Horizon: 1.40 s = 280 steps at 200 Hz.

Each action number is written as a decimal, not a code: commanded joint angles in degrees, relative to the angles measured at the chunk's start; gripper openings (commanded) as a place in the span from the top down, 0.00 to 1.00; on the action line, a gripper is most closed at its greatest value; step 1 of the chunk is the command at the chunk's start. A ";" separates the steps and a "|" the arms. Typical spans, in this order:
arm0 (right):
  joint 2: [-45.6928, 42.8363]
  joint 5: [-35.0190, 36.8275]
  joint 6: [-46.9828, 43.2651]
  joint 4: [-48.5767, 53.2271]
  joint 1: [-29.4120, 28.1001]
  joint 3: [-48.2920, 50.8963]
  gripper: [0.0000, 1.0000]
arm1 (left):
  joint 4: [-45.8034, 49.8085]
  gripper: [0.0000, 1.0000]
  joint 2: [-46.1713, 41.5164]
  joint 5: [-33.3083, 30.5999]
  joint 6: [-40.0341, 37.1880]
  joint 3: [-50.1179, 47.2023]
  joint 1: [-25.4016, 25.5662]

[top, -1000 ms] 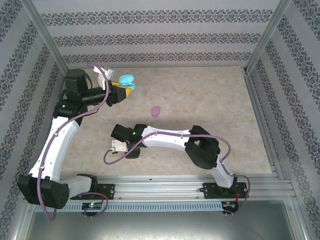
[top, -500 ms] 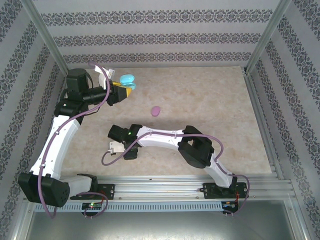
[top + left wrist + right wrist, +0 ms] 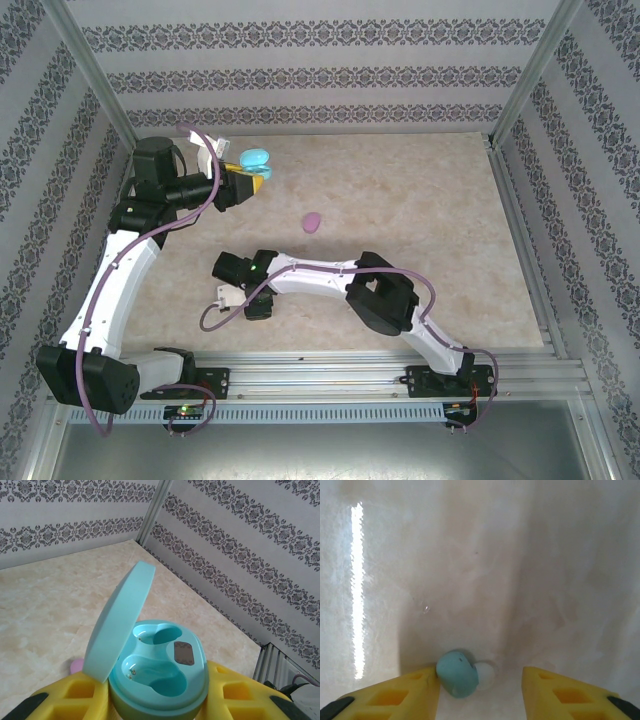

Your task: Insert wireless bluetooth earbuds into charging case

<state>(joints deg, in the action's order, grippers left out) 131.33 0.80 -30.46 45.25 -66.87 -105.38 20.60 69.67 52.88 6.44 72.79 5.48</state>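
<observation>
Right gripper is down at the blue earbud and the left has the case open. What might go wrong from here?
1. The earbud sits against one finger of the right gripper, with a gap to the other; closing may shove it out rather than pinch it.
2. The charging case in the left gripper has two shaped wells; a bud gripped askew may not seat.

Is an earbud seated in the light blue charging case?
No, both sockets of the open light blue case are bare, its lid tipped up.
</observation>
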 commanded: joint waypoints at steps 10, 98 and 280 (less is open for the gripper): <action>1.37 -0.82 -0.94 2.34 0.38 -1.58 0.58 | -0.39 0.93 -0.65 1.19 -1.26 1.65 -1.02; 0.74 -5.05 8.51 5.27 3.83 -2.20 0.74 | 0.19 0.93 -0.86 0.92 -1.69 1.51 -1.11; -20.10 -21.38 53.58 -12.74 29.50 33.00 0.78 | -1.35 0.93 1.17 -4.81 -2.13 1.17 -1.09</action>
<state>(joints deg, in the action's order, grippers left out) 112.95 -18.52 12.38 34.35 -41.41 -74.43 20.58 71.05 48.66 5.17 72.79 5.13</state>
